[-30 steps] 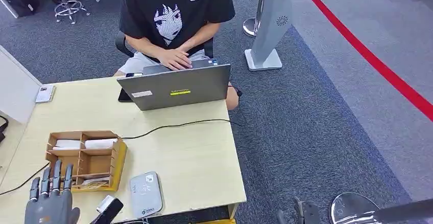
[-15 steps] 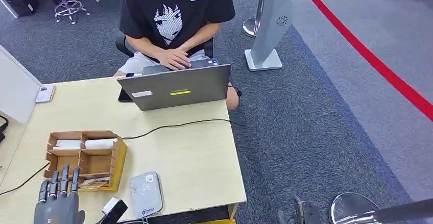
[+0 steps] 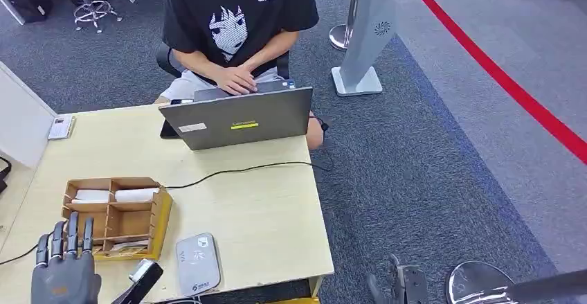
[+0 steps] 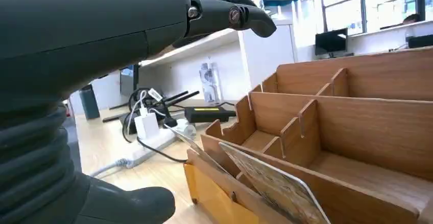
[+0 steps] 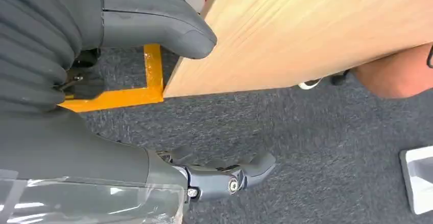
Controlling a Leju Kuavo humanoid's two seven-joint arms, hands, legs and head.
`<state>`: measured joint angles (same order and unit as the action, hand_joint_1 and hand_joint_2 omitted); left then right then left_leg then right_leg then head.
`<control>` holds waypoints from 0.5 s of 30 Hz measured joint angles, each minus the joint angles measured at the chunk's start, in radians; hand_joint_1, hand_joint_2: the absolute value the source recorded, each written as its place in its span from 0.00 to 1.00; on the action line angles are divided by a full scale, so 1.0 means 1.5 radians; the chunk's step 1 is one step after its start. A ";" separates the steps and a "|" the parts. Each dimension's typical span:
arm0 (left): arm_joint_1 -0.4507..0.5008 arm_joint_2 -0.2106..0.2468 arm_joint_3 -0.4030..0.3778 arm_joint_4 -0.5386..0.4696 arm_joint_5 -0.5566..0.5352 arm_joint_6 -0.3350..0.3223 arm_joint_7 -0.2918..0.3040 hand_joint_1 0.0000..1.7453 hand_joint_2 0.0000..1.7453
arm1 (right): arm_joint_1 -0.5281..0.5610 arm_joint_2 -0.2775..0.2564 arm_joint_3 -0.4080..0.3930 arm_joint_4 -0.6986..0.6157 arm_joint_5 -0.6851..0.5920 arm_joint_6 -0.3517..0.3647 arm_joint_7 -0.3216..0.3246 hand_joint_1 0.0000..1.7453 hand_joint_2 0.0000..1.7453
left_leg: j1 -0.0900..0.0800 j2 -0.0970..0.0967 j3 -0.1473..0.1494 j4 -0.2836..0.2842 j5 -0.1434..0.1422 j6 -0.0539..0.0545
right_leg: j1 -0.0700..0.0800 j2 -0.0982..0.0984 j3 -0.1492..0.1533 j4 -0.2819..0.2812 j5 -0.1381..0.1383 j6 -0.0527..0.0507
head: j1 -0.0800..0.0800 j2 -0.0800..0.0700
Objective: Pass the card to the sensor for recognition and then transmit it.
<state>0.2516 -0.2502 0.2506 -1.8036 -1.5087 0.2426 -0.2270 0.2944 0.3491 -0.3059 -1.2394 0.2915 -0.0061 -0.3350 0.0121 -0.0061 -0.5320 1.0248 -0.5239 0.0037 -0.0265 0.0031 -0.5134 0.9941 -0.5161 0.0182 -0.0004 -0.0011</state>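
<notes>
Beside the wooden organiser (image 3: 114,215) at the near-left of the desk (image 3: 256,207), our left hand (image 3: 64,268) hovers with fingers spread and straight, holding nothing. Over the last second it slid toward the organiser's near front edge, then drew back to the left and a little higher in the head view, so it now sits just off the organiser's near-left corner rather than over the front slot. We read that as a realignment before the pick, not a retreat: the card is not yet touched, and everything after it, the sensor and the handover, is still to come. The card (image 4: 275,188) stands in the organiser's front slot, leaning back against the divider; its long axis runs along the slot, parallel to the organiser's front wall, with its upper edge tilted up and free. The grey sensor pad (image 3: 197,262) lies flat just right of the organiser, near the desk's near edge. Our right hand (image 3: 401,287) hangs off the desk's right side, over the carpet, fingers loosely apart and empty.
</notes>
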 joint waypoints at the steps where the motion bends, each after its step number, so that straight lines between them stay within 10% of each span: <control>1: 0.000 0.011 -0.002 0.003 0.002 0.001 0.002 0.00 1.00 | -0.001 0.000 0.000 0.002 0.001 0.000 -0.002 0.00 1.00 | 0.000 0.000 0.000 0.000 0.000 0.000 | 0.000 0.000 0.000 0.000 0.000 0.000 | 0.000 0.000; 15: -0.007 0.039 -0.040 0.035 -0.011 -0.003 0.020 0.00 1.00 | -0.007 0.001 0.001 0.015 0.002 0.003 -0.008 0.00 1.00 | 0.000 0.000 0.000 0.000 0.000 0.000 | 0.000 0.000 0.000 0.000 0.000 0.000 | 0.000 0.000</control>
<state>0.2410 -0.1916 0.1908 -1.7510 -1.5255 0.2388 -0.1969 0.2845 0.3506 -0.3052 -1.2165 0.2937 -0.0015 -0.3464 0.0121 -0.0062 -0.5321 1.0248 -0.5239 0.0037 -0.0265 0.0031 -0.5135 0.9941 -0.5161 0.0183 -0.0008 -0.0011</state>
